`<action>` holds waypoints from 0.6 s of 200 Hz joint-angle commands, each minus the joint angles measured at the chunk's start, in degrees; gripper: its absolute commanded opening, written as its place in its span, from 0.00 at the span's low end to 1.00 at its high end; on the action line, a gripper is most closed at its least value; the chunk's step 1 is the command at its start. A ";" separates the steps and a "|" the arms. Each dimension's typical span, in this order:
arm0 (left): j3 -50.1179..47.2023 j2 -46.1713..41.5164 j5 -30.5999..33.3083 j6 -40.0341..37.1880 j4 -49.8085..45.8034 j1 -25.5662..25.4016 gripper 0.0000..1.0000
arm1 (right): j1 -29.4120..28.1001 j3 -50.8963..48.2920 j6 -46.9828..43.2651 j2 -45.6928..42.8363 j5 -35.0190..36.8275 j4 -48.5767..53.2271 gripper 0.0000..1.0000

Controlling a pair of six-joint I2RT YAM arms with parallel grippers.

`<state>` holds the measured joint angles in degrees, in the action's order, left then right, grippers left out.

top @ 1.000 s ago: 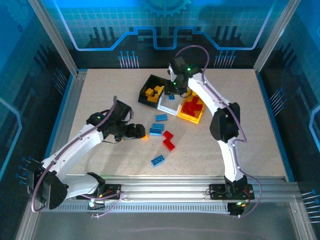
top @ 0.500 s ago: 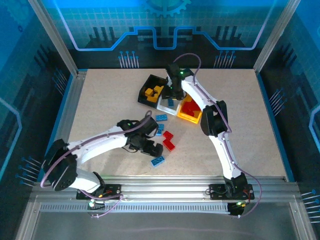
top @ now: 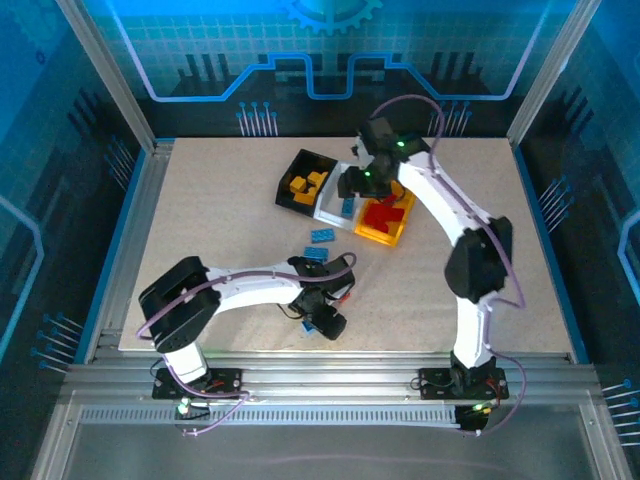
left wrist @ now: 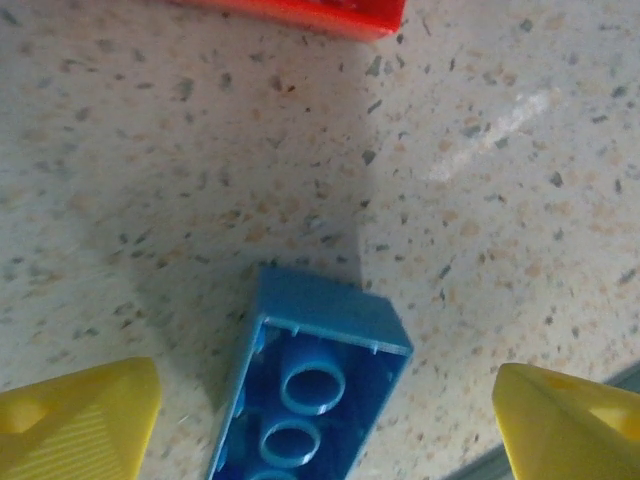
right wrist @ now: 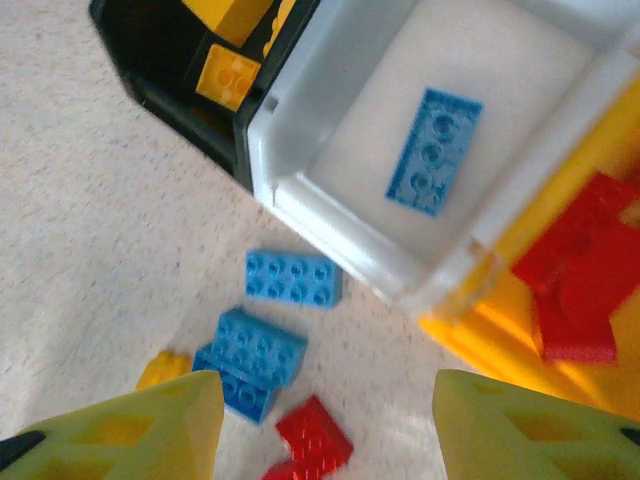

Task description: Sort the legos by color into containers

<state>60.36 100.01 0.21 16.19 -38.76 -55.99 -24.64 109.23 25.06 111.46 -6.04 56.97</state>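
Black bin point(top: 287, 193) held yellow bricks point(top: 308, 182); white bin point(top: 333, 220) held one blue brick point(top: 346, 206); yellow bin point(top: 378, 237) held red bricks point(top: 386, 212); loose blue brick point(top: 322, 236) lay on table point(top: 200, 200) nearby.

The table point(top: 200, 210) I work on is a pale beige slab, speckled all over with dark and tan flecks, and close up a soft streak of light point(left wrist: 490, 130) lies across it. Along its near edge run grooved aluminium rails point(top: 330, 362). At the far left corner a slanted aluminium post point(top: 105, 70) rises, and another point(top: 552, 70) rises at the far right. Between them stands the back wall point(top: 200, 50), lit blue, with a grid, dark circuit-like lines and part of a gear outline point(top: 330, 12) at its top. Dim blue panels close off the left point(top: 50, 200) and right point(top: 600, 200) sides.
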 commanded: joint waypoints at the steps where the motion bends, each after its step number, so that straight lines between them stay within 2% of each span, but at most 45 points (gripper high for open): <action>1: 1.76 2.28 0.09 -1.49 0.98 -0.33 0.81 | 1.67 -8.57 -0.20 -6.40 -1.98 -1.53 0.59; 26: 1.78 4.08 1.08 -1.51 0.58 -0.27 0.73 | 1.97 -16.60 0.29 -12.16 -2.95 -2.93 0.60; 52: 1.44 4.92 1.37 -1.12 0.25 -0.28 0.56 | 1.81 -21.82 0.28 -15.40 -3.72 -3.27 0.60; 62: 1.02 5.01 1.54 -0.85 0.18 -0.26 0.50 | 1.84 -23.25 0.12 -16.22 -3.46 -3.27 0.60; 120: -0.19 3.25 3.06 0.79 -1.65 0.21 0.29 | 1.79 -27.32 -0.65 -18.38 -4.13 -2.92 0.60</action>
<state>61.63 102.37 5.82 16.49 -41.04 -55.81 -23.20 82.98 25.04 95.15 -8.64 54.37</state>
